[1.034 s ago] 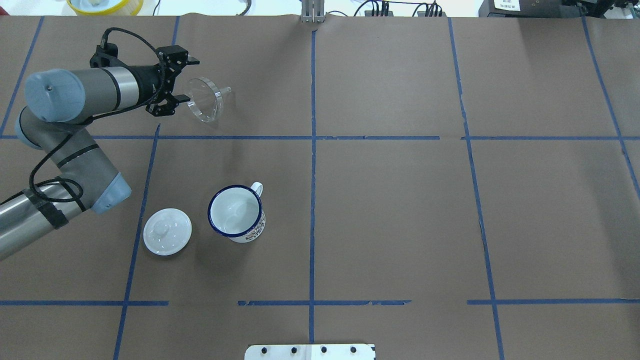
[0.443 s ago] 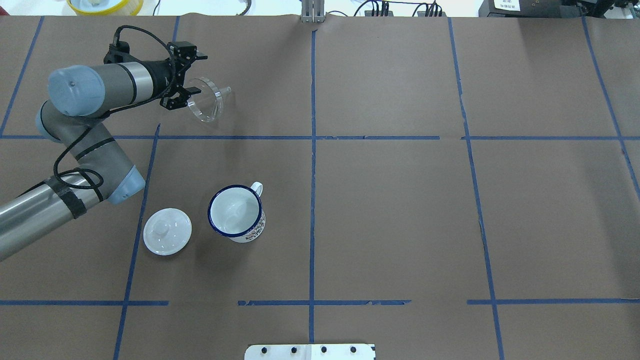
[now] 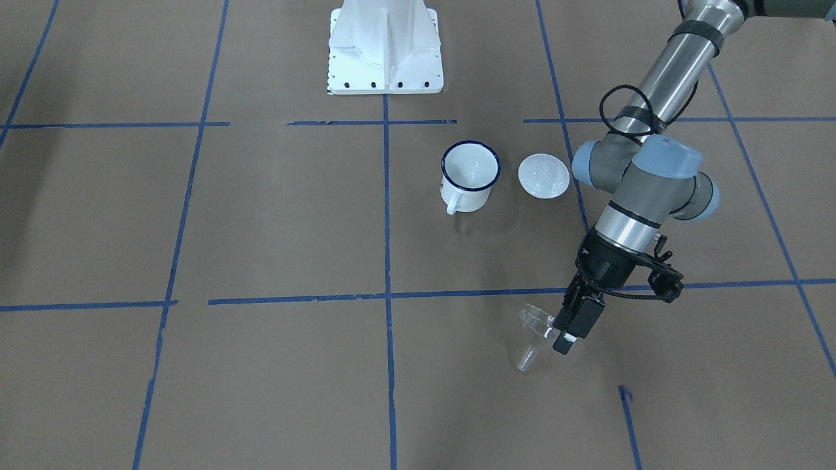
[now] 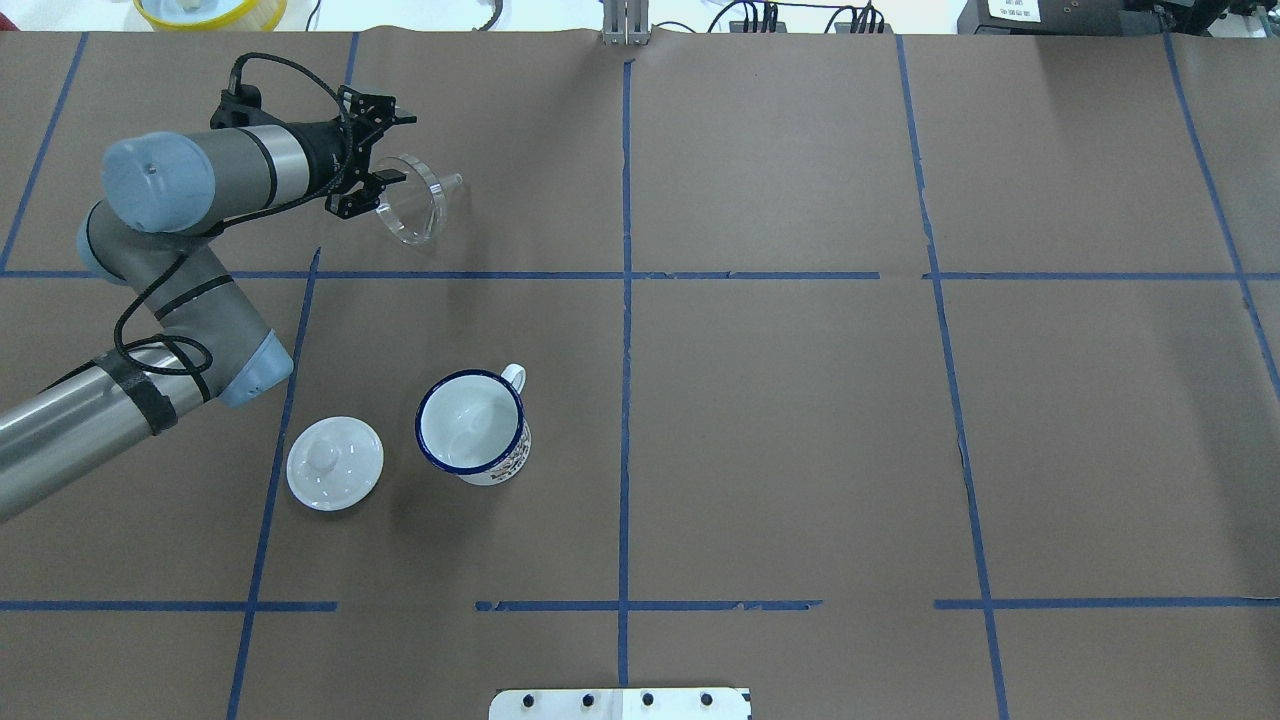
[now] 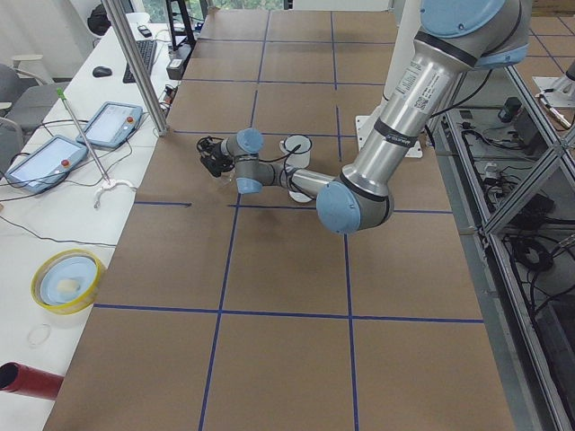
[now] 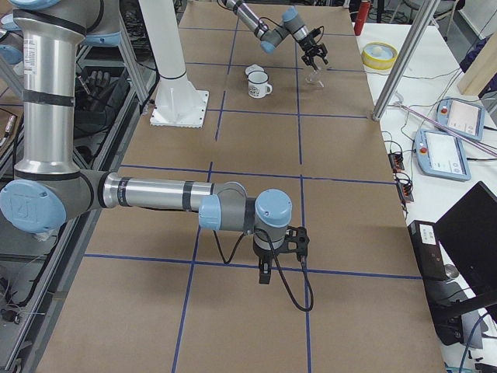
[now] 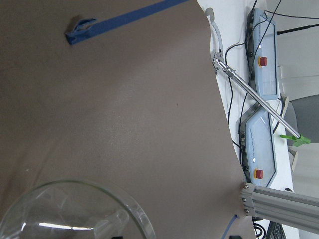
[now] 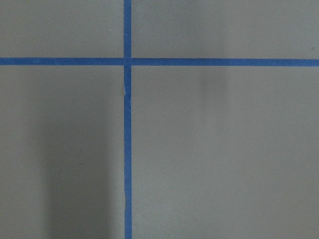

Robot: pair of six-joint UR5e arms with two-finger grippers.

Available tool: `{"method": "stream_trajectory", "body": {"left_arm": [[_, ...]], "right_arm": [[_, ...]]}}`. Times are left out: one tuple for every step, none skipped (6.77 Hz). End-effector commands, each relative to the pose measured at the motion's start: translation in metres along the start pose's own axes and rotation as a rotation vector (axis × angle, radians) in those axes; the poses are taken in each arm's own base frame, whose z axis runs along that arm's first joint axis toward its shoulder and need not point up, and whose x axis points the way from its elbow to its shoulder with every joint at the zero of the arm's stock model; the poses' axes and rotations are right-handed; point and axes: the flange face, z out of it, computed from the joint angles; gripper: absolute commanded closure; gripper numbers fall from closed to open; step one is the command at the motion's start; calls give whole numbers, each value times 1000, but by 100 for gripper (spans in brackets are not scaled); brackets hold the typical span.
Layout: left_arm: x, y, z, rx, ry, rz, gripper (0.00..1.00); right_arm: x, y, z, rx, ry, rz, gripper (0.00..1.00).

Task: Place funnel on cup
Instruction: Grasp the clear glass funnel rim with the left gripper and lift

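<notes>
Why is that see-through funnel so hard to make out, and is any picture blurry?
Overhead exterior view: the funnel shows mainly as bright glints on its rim against brown paper. Front-facing view: fainter, nearly blending in. Left wrist view: close and sharp, with a white glare streak.

Left gripper, jaws apart, at the rim of the sideways funnel, well away from the upright cup

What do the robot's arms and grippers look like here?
Both the left arm and right arm have silver tubes, grey joints and pale blue end caps. A black cable loops along the left arm, with a black band on its tube. The left gripper and right gripper are black, two-fingered.
</notes>
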Motion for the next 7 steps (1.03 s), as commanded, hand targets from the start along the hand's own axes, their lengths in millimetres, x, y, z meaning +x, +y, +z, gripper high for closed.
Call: {"method": "stream_trajectory", "body": {"left_arm": [[-3, 1, 2, -1, -5, -2, 45], [-7, 1, 4, 0, -13, -2, 45], [-10, 4, 5, -3, -17, -1, 49], [-10, 6, 6, -5, -17, 0, 67], [-10, 6, 6, -5, -17, 0, 98], [-10, 6, 5, -6, -15, 0, 100], [2, 13, -4, -26, 5, 11, 100]], "right_arm": [[0, 0, 0, -1, 0, 0, 0], [0, 0, 0, 1, 0, 0, 0], [0, 0, 0, -1, 0, 0, 0], [0, 0, 0, 1, 0, 0, 0], [0, 0, 0, -1, 0, 0, 0], [0, 0, 0, 1, 0, 0, 0], [0, 0, 0, -1, 0, 0, 0]]}}
